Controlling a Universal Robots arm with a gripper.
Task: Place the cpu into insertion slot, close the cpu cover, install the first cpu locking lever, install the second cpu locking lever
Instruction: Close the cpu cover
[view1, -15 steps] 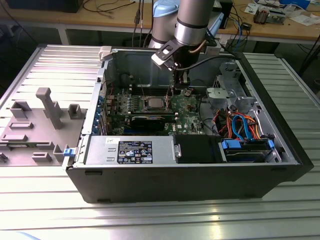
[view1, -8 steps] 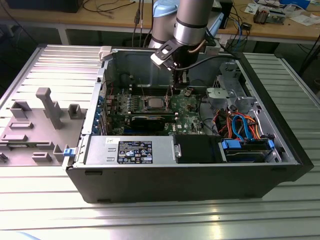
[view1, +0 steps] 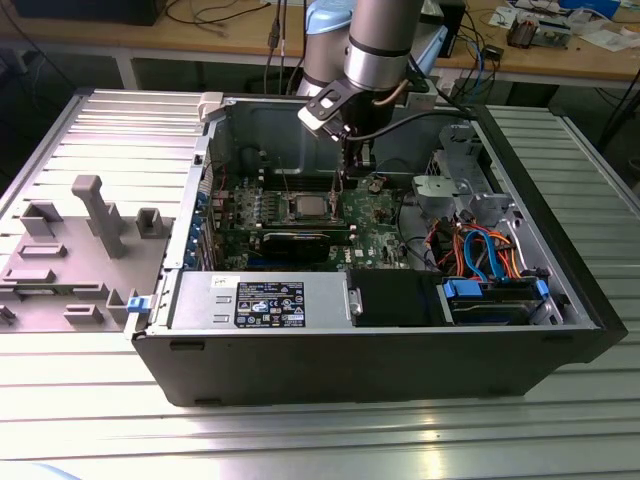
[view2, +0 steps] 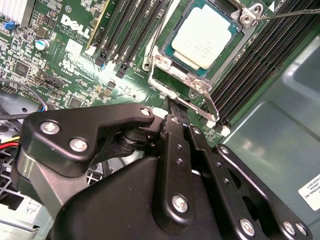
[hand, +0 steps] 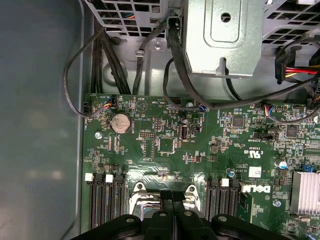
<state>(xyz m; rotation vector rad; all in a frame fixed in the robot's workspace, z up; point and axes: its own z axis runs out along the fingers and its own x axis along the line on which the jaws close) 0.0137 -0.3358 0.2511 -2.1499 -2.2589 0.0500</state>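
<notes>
The cpu (view2: 207, 35) (view1: 305, 207) lies flat in the insertion slot (view2: 156, 82), silver top up. The cpu cover (view2: 235, 51) stands open beside it as a silver frame. One thin locking lever (view2: 285, 13) sticks out from the socket's far corner. Another lever (view2: 209, 102) runs along the socket edge nearest my fingers. My gripper (view2: 179, 107) (view1: 345, 175) (hand: 173, 192) hovers at that near edge with its black fingers (view2: 172, 130) pressed together and nothing visibly between them. The gripper body hides part of the socket (hand: 142, 197) in the first wrist view.
Black memory slots (view2: 260, 55) (hand: 105, 200) flank the socket on both sides. A long black card (view1: 300, 240) sits in front of the socket in the exterior view. Drive cage and cables (view1: 480, 240) crowd the exterior view's right; the case wall (view2: 280, 135) is close.
</notes>
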